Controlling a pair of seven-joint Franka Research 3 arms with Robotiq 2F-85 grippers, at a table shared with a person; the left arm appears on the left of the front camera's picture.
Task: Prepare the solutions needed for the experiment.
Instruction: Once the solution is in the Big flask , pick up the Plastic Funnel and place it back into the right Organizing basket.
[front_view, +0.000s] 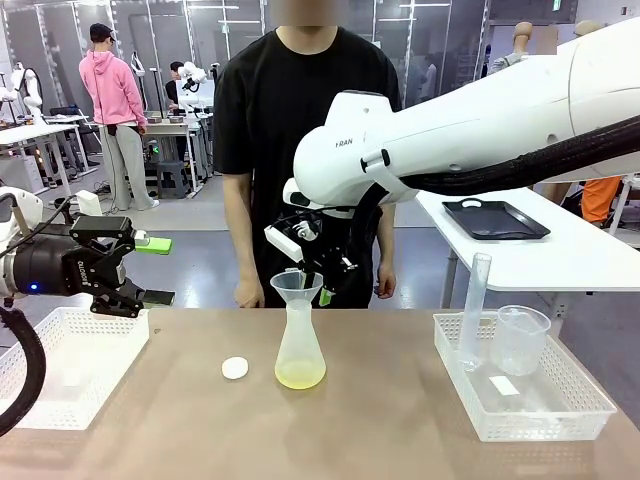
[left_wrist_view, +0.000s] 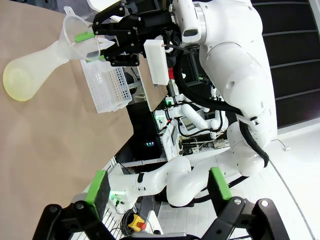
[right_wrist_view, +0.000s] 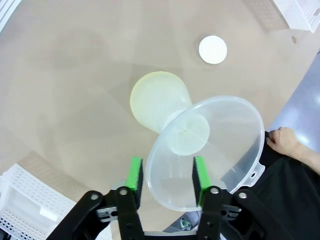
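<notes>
From the front, a flask (front_view: 300, 345) is standing near the middle of the table (front_view: 400, 440), with a funnel (front_view: 297, 287) sitting in its neck. The solution (front_view: 300, 377) is lying as a thin yellowish layer at the bottom of the flask. The right gripper (front_view: 315, 280) is reaching down to the funnel's far rim. A small white disc (front_view: 235, 368) is lying near the flask, on its left. The left gripper (front_view: 150, 270) is hovering above the left basket (front_view: 60, 390), its fingers spread wide and holding nothing. A tall measuring tube (front_view: 476, 310) and a beaker (front_view: 521, 340) are standing in the right basket (front_view: 530, 425). A person (front_view: 300, 120) in a black shirt is standing at the far edge of the table.

In the left wrist view, the left gripper (left_wrist_view: 157, 175) is showing its two green pads well apart with nothing between them. Farther off, the right gripper (left_wrist_view: 90, 47) is sitting at the funnel's (left_wrist_view: 75, 35) rim, and the solution (left_wrist_view: 17, 82) is showing yellow in the flask's base.

In the right wrist view, the right gripper (right_wrist_view: 166, 172) is straddling the funnel's (right_wrist_view: 225, 145) rim, one pad outside and one showing through the clear wall. The pads are standing partly apart, and I cannot tell whether they are pressing on the rim. The solution (right_wrist_view: 152, 100) is showing pale yellow in the flask below. The disc (right_wrist_view: 213, 49) is lying apart from it.
</notes>
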